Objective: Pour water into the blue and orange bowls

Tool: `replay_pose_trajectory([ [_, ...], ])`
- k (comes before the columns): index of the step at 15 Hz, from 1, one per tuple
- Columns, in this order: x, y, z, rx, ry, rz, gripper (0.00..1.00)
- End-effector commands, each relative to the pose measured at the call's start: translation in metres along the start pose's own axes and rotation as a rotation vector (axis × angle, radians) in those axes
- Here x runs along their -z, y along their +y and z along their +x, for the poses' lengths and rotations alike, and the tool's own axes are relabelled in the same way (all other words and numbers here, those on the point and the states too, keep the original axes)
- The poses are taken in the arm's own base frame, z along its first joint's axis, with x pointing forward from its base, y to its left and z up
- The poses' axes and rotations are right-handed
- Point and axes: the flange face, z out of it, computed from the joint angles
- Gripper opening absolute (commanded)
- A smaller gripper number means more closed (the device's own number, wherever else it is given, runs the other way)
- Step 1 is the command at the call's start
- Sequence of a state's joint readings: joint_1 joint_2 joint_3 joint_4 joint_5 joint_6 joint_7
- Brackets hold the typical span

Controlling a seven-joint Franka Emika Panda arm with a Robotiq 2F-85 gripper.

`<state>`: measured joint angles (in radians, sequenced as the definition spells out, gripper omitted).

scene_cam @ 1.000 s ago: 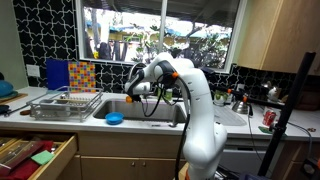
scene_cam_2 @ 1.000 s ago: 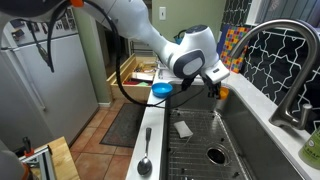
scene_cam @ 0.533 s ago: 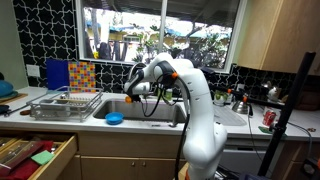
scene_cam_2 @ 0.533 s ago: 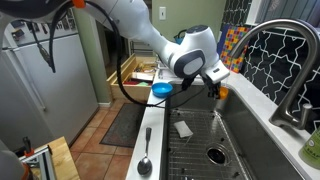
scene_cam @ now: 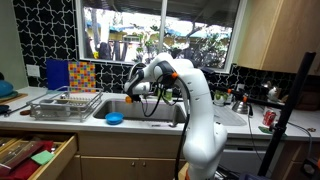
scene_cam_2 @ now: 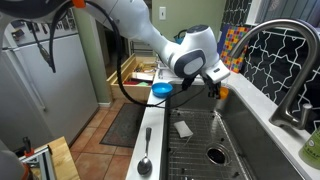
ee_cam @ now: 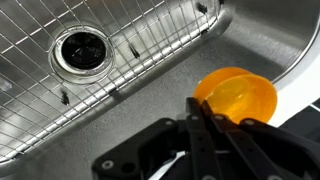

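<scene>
In the wrist view the orange bowl [ee_cam: 238, 96] sits at the sink's right side, next to the steel rim. My gripper [ee_cam: 204, 118] has its two black fingers pressed close together, with their tips at the bowl's near rim, pinching it as far as I can tell. In an exterior view the gripper [scene_cam_2: 212, 86] hangs over the sink's far edge, with a sliver of the orange bowl [scene_cam_2: 222, 92] beside it. The blue bowl [scene_cam_2: 161, 89] stands on the counter beyond the sink and shows on the counter's front [scene_cam: 114, 118] too.
The sink [ee_cam: 150, 80] holds a wire grid [ee_cam: 40, 100] over the drain [ee_cam: 80, 50]. A faucet [scene_cam_2: 285, 60] arches at the right. A spoon [scene_cam_2: 145, 160] lies on the counter edge. A dish rack [scene_cam: 65, 103] and an open drawer [scene_cam: 35, 155] are at the left.
</scene>
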<state>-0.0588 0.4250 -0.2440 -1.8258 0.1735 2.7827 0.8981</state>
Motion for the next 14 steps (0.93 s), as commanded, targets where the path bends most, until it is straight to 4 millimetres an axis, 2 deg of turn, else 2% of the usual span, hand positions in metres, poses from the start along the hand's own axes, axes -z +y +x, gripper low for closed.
replay_pose_trajectory([
  [1, 0.0, 0.0, 0.003, 0.005, -0.018, -0.014, 0.01],
  [6, 0.013, 0.011, -0.002, 0.055, -0.108, -0.086, 0.01],
  [10, 0.038, 0.032, -0.004, 0.204, -0.208, -0.161, 0.01],
  [14, 0.066, 0.054, -0.002, 0.413, -0.32, -0.152, 0.01],
])
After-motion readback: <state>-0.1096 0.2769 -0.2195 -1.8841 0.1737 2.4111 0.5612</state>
